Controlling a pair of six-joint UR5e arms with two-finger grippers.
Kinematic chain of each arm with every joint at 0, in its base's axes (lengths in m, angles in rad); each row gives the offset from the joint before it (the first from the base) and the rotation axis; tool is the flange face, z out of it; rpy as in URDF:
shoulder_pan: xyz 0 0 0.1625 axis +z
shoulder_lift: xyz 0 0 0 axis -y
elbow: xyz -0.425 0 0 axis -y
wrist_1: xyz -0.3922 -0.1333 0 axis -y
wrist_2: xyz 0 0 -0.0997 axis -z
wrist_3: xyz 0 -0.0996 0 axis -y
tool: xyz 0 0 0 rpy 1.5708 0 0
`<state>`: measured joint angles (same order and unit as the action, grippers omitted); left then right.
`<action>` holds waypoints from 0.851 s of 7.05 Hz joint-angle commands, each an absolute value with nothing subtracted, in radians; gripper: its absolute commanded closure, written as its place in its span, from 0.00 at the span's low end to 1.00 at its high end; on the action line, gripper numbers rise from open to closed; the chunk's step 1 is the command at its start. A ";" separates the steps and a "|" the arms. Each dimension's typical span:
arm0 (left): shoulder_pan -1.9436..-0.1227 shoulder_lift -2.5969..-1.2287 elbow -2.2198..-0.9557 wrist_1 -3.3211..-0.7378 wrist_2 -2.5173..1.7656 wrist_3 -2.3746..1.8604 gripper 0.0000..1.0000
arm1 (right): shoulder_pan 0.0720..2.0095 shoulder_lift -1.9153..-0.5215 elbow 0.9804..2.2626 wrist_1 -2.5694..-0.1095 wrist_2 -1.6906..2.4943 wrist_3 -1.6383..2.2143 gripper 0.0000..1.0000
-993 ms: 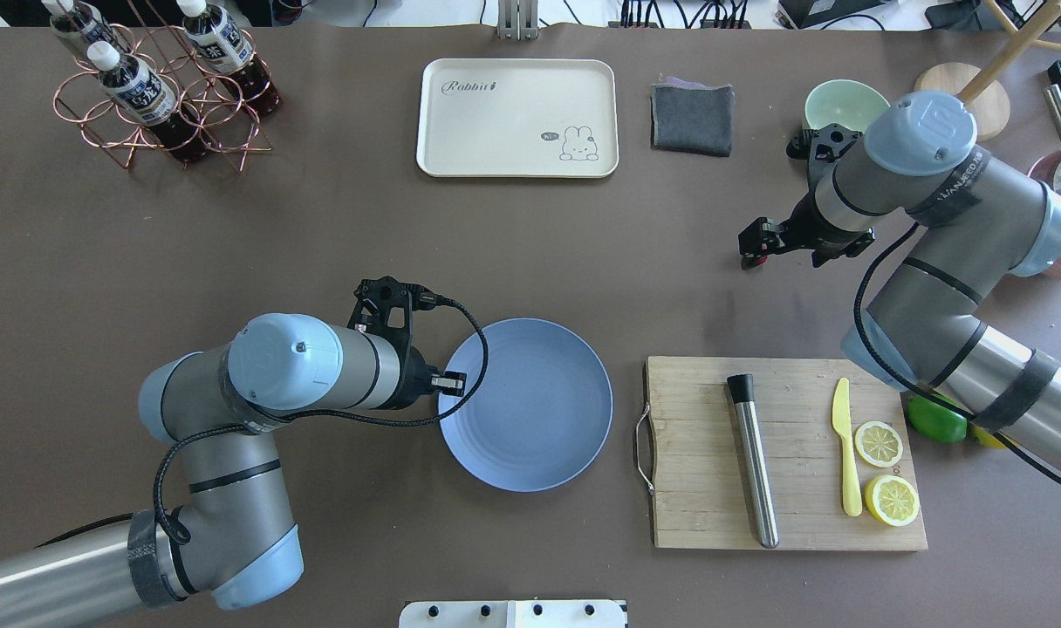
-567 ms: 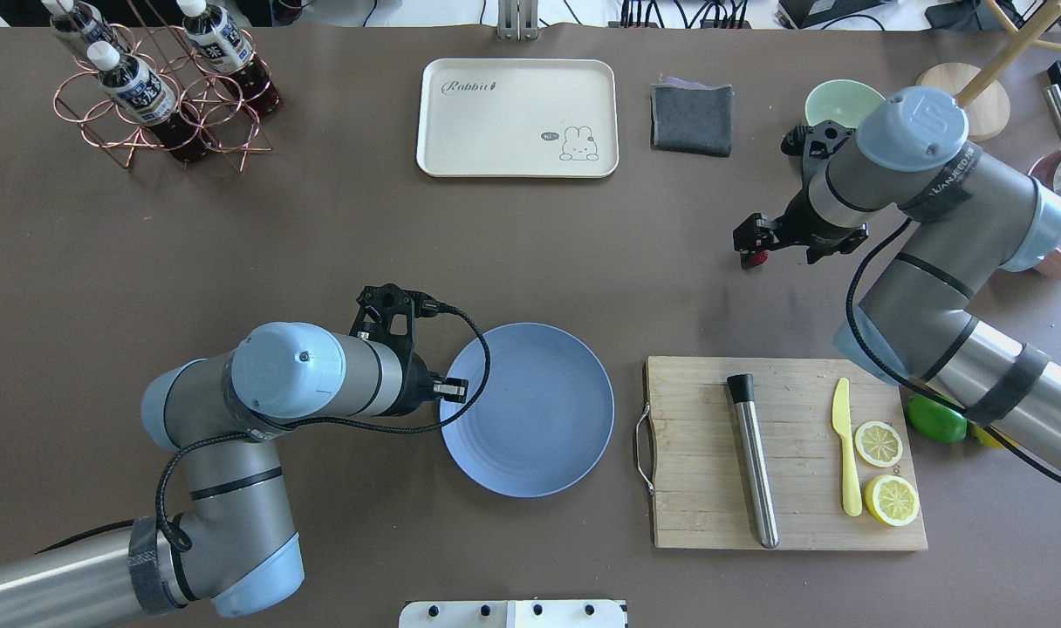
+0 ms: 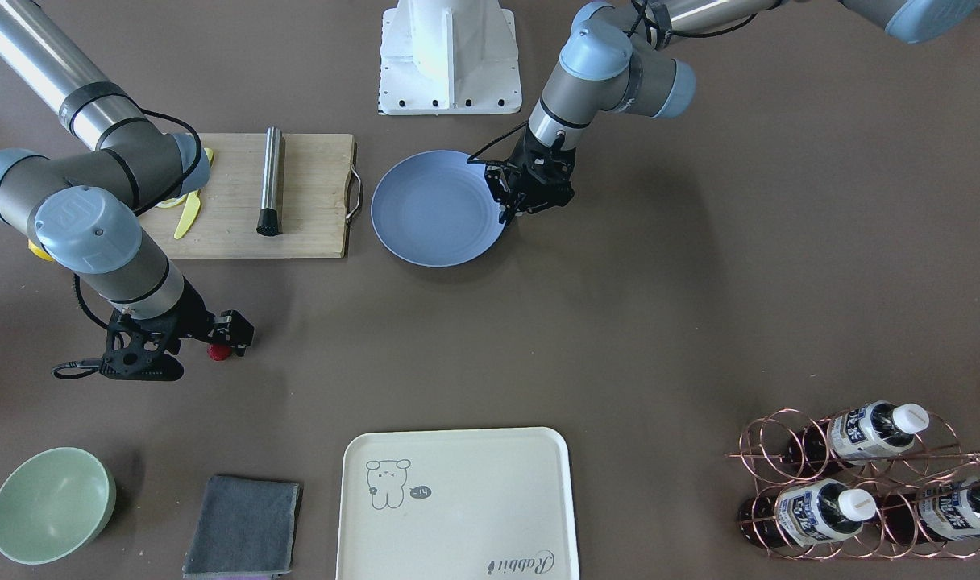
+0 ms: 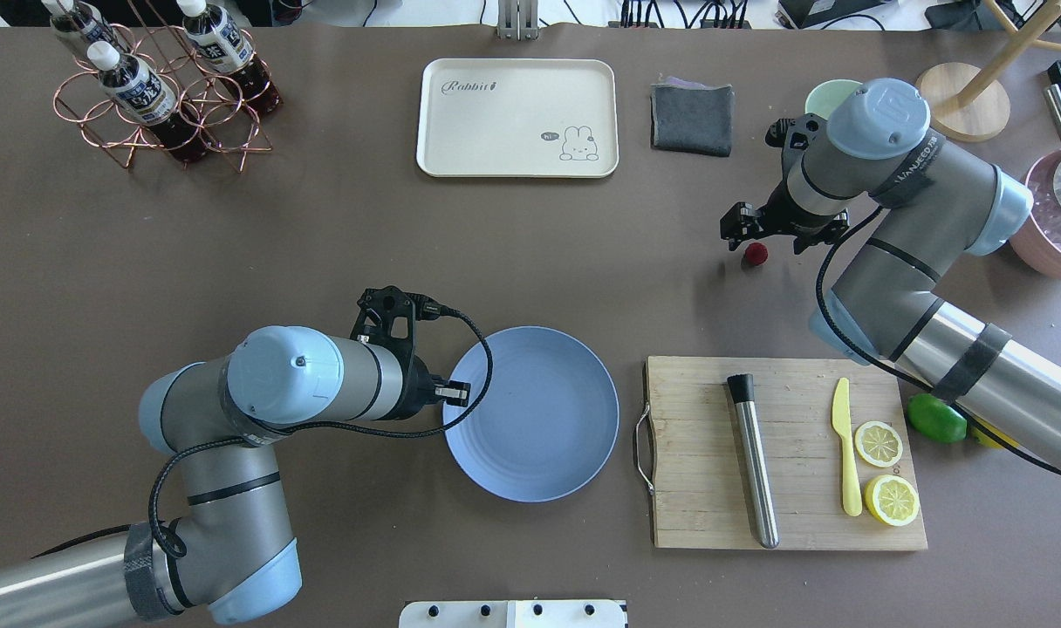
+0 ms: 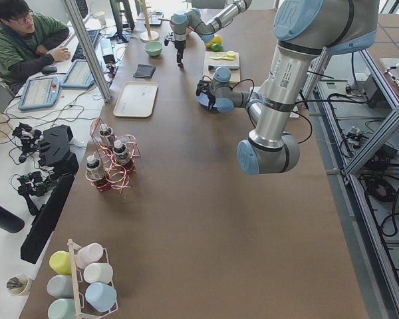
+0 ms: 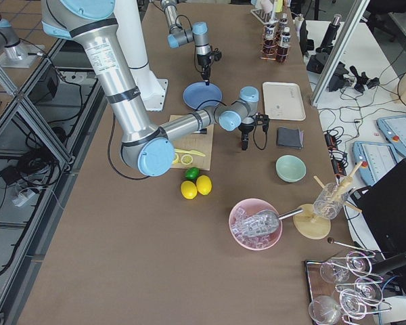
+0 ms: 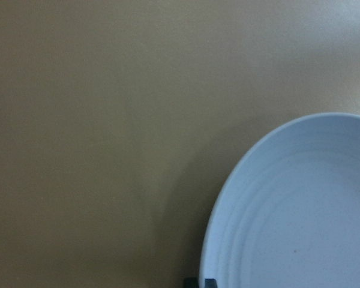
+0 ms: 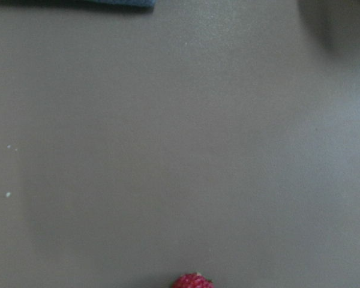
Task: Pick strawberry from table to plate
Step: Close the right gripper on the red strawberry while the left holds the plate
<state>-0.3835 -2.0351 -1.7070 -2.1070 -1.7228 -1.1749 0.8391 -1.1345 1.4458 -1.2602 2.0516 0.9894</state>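
Note:
The small red strawberry (image 4: 756, 254) (image 3: 217, 352) lies on the grey-brown table (image 4: 338, 244), far right of centre. My right gripper (image 4: 734, 225) (image 3: 234, 334) hangs just above and beside it, apparently open, holding nothing. In the right wrist view the strawberry (image 8: 193, 281) sits at the bottom edge and no fingers show. The light-blue plate (image 4: 548, 436) (image 3: 425, 217) rests mid-table with nothing on it. My left gripper (image 4: 456, 394) (image 3: 506, 211) is shut at its rim on my left; the rim of the plate (image 7: 300, 210) runs down to the fingertips (image 7: 210, 282).
A wooden cutting board (image 4: 696, 515) right of the plate carries a steel rod (image 4: 753, 462), a yellow knife (image 4: 845, 445) and lemon halves (image 4: 879, 443). A lime (image 4: 936, 419), cream tray (image 4: 517, 118), grey cloth (image 4: 692, 118), green bowl (image 4: 817, 96) and bottle rack (image 4: 155, 87) stand around.
My right gripper has moved slightly towards the far side, still close to the strawberry; the berry stays put, now in fuller view. The left gripper and the plate have shifted slightly towards the robot and right.

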 commanded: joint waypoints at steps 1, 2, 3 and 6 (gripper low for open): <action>-0.382 -2.014 -1.712 -2.137 -1.709 -1.167 0.03 | 0.839 -1.134 1.442 -1.259 2.051 0.989 0.02; -0.382 -1.969 -1.707 -2.236 -1.691 -1.166 0.02 | 0.835 -1.134 1.442 -1.259 2.051 1.012 0.20; -0.382 -1.951 -1.706 -2.253 -1.690 -1.166 0.02 | 0.831 -1.132 1.442 -1.258 2.051 1.028 0.62; -0.403 -1.959 -1.745 -2.252 -1.701 -1.166 0.02 | 0.819 -1.131 1.451 -1.258 2.045 1.031 1.00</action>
<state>-0.3897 -1.9583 -1.7216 -2.2514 -1.6945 -1.1672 0.8221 -1.1317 1.4454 -1.2572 2.0467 1.0262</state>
